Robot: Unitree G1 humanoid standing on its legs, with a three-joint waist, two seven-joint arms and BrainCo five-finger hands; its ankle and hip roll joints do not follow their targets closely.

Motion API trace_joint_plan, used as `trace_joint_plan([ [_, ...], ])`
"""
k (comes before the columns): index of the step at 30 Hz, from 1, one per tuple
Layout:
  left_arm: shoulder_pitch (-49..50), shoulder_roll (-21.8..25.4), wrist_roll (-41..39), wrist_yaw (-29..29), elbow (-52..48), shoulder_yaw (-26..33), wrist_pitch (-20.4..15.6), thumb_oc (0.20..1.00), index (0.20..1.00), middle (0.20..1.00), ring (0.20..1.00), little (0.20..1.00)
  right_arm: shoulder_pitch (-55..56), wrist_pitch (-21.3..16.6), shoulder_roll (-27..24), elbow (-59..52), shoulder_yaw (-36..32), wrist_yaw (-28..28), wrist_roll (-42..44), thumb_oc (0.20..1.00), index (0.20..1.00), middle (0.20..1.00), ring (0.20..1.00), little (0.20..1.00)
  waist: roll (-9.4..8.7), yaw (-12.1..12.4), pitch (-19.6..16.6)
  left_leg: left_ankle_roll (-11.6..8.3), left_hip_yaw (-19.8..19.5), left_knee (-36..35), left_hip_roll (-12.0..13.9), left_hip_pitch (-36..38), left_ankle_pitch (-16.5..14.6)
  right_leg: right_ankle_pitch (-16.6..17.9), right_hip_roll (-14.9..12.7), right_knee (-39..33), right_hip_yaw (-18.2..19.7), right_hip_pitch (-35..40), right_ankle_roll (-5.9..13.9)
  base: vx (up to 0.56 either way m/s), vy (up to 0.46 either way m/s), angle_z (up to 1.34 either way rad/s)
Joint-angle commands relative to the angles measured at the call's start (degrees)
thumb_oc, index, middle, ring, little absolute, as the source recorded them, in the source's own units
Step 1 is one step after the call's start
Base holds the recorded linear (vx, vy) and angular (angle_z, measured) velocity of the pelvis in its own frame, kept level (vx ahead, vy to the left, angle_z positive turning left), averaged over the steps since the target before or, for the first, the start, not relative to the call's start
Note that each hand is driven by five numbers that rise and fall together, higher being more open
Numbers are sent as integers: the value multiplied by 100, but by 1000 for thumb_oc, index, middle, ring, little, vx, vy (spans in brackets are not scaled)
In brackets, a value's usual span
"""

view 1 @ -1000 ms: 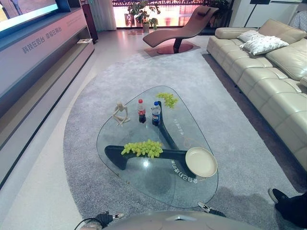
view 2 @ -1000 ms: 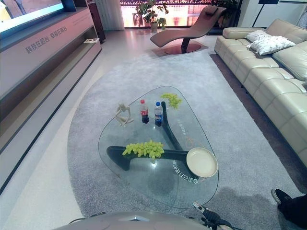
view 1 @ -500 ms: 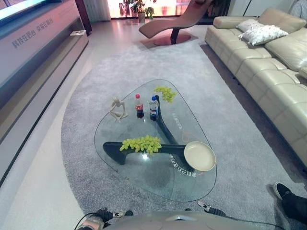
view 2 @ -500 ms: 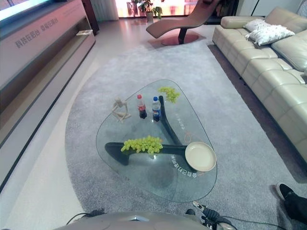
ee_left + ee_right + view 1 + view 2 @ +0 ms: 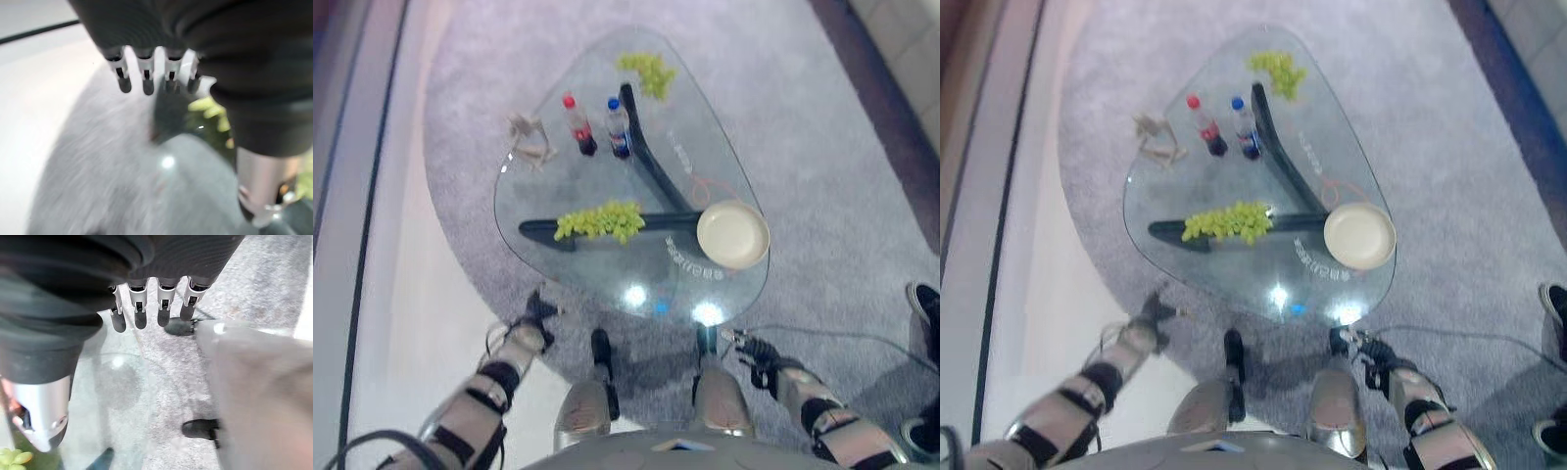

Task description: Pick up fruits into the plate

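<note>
Two knobbly green grape bunches [image 5: 600,220] and a round cream plate [image 5: 732,234] were seen apart on the rounded-triangular glass table [image 5: 607,284], while the left hand [image 5: 532,319] and right hand [image 5: 751,348] were held empty, fingers straight.

The left arm [image 5: 475,406] and the right arm [image 5: 827,426] are silver-grey, and each has dark bands across it. The left hand [image 5: 205,58] has a dark ribbed cover over its back and wrist. Its fingers [image 5: 124,73] are silver-white with dark rounded tips and small dark slots. The right hand [image 5: 63,289] has the same dark ribbed cover, and its fingers [image 5: 140,308] are silver with dark tips. Its thumb [image 5: 41,416] is a thick, shiny silver piece with a darker end.
</note>
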Motion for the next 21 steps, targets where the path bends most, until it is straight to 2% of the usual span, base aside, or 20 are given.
trace_joint_plan([
  [1, -815, 725, 546, 75, -126, -86, 344, 1000, 1000, 1000, 1000, 1000, -189, -82, 7, -357, 167, 24, 411, 1000, 1000, 1000, 1000, 1000, -303, -6, 396, 207, -160, 525, -275, -204, -647, -573, 53, 1094, 340, -581, -138, -59, -9, -5],
  [4, -1616, 1091, 878, -51, -182, -232, 652, 1000, 1000, 1000, 1000, 1000, -365, -68, -8, -555, 257, -24, 600, 1000, 1000, 1000, 1000, 1000, -364, -67, 573, 224, -155, 689, -310, -576, -636, -534, 75, 1272, 383, -998, -136, -50, -21, -4],
  [11, -2791, 1357, 1598, -106, 8, -620, 1232, 1000, 1000, 1000, 1000, 1000, -560, -242, 67, -654, 384, 15, 958, 1000, 1000, 1000, 1000, 1000, -484, -196, 573, 286, -132, 1134, -425, -1553, -662, -443, 124, 1548, 475, -1966, -144, -13, -30, -6],
  [21, -3525, 1275, 1910, 137, 552, -985, 1593, 1000, 1000, 1000, 1000, 1000, -723, -292, 144, -1207, 518, -101, 1442, 1000, 1000, 1000, 1000, 1000, -602, -414, 573, 264, -41, 1441, -420, -2598, -559, -354, 358, 1766, 624, -2989, -213, -29, -26, -9],
])
